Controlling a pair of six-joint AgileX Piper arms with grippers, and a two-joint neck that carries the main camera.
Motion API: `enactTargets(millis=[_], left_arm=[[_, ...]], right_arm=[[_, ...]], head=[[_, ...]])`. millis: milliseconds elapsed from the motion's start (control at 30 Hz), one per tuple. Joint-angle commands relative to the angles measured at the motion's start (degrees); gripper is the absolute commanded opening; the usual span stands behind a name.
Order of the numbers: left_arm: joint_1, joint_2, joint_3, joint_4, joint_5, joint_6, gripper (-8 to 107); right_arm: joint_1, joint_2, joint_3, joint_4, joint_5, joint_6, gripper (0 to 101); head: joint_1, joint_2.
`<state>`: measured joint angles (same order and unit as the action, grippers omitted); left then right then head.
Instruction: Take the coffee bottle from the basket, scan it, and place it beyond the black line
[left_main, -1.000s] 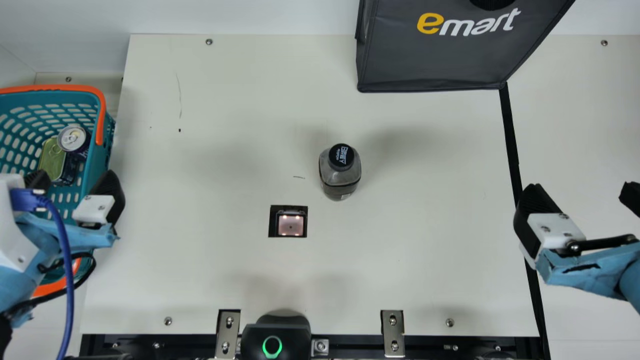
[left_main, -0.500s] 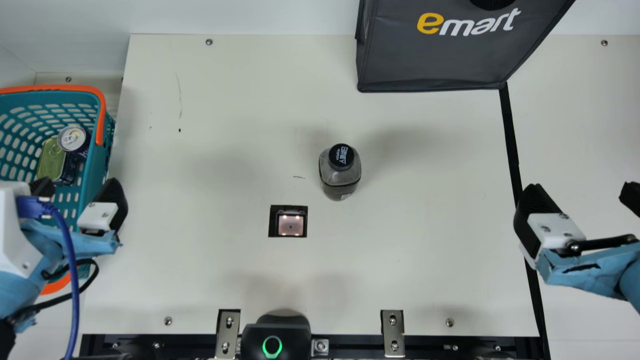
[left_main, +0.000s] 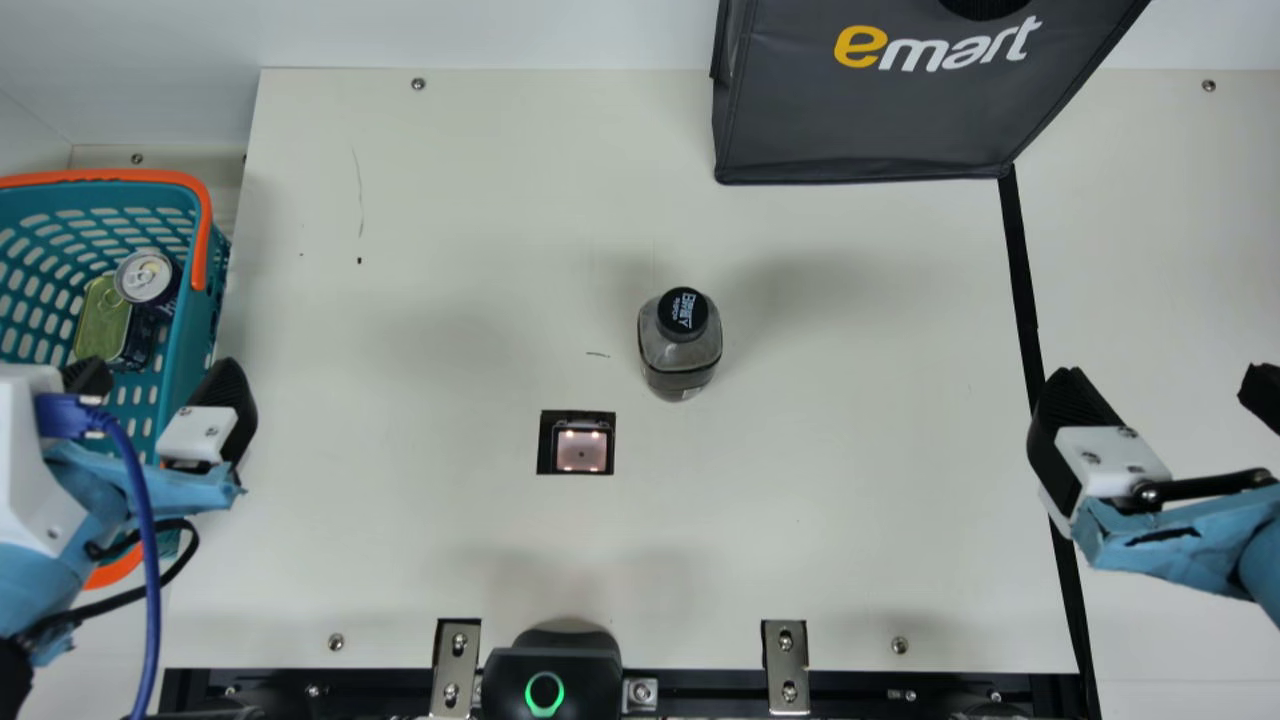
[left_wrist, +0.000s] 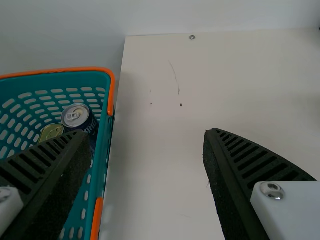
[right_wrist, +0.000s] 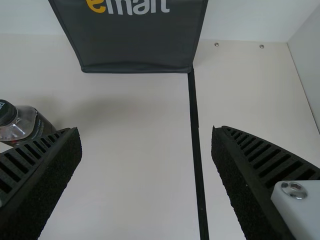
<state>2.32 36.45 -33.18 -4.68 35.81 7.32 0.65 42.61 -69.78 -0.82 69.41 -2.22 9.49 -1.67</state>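
Main view, clock dirs. taken from the bottle: the dark see-through plastic coffee bottle w/ black cap (left_main: 680, 365) stands upright on the cream table (left_main: 450, 550), at 1 o'clock from the square black scanner w/ lit pinkish window (left_main: 581, 452). Black line (left_main: 1025, 290) runs at 3 o'clock, so the bottle's on its 9 o'clock side. My L gripper (left_main: 155, 370) is at 9 o'clock, fingers wide apart, one over the teal perf. plastic basket w/ orange handle (left_main: 197, 320), the other over the table just beside it. Basket holds a dark-blue metal can w/ silver top (left_main: 145, 277), w/ a yellow-green metal tin (left_main: 98, 312) at the can's 7-8 o'clock. My R gripper (left_main: 1166, 378), at 3 o'clock, is wide too, one finger by the line. Dark grey fabric bag (left_main: 870, 120): approx. 1 o'clock.
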Motion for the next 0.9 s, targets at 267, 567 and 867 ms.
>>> enactTargets(millis=[267,567,867], left_arm=[[0.0,0.0,0.0,0.0,0.0,0.0,90],[0.0,0.0,0.0,0.0,0.0,0.0,90],[0.0,0.0,0.0,0.0,0.0,0.0,90]], right_arm=[[0.0,0.0,0.0,0.0,0.1,0.0,91],[0.0,0.0,0.0,0.0,0.1,0.0,91],[0.8,1.3,-0.7,-0.2,-1.2,-0.3,91]], head=[[-1.6,0.1],[-1.6,0.1],[-1.6,0.1]])
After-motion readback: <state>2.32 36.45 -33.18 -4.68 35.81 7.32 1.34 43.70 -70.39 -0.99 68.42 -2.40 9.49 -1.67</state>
